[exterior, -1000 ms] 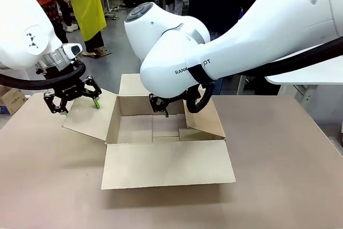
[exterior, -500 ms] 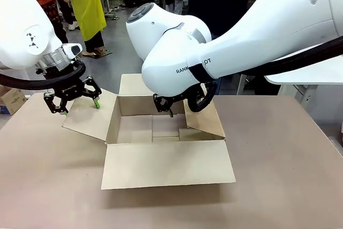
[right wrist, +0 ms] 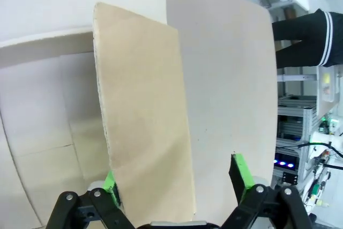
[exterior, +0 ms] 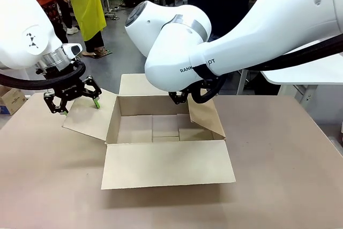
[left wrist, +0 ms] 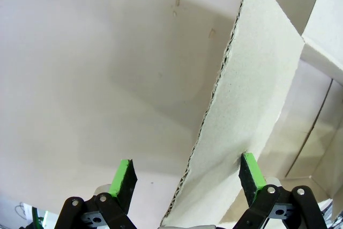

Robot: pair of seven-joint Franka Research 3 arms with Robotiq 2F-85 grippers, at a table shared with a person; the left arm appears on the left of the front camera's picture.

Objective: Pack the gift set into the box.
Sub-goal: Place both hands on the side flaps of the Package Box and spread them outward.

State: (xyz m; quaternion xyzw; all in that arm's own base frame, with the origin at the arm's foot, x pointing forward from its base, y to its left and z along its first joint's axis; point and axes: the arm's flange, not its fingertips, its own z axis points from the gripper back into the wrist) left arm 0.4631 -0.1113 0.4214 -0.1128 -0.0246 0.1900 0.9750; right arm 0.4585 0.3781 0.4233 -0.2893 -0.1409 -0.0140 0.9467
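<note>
The box (exterior: pixel 161 132), a large brown carton, stands open at mid-table with the left and front flaps spread and nothing inside. My left gripper (exterior: pixel 73 100) hovers open over the left flap (exterior: pixel 88 116). In the left wrist view that flap's edge (left wrist: pixel 214 111) runs between the green pads (left wrist: pixel 124 178) of the left gripper (left wrist: pixel 187 175). My right gripper (exterior: pixel 179 97), largely hidden under its arm, sits at the far end of the right flap (exterior: pixel 206 116). In the right wrist view the right gripper (right wrist: pixel 176 182) is open, straddling the flap (right wrist: pixel 144 122). The gift set is out of view.
A much smaller brown carton (exterior: pixel 10 100) sits off the table at the far left. People stand in the background at upper left (exterior: pixel 86 4). A white table (exterior: pixel 305 73) lies to the right. Bare tabletop (exterior: pixel 278 175) stretches in front and right of the box.
My right gripper has risen from near the box's back wall and shifted right to the right flap. The left arm has not moved.
</note>
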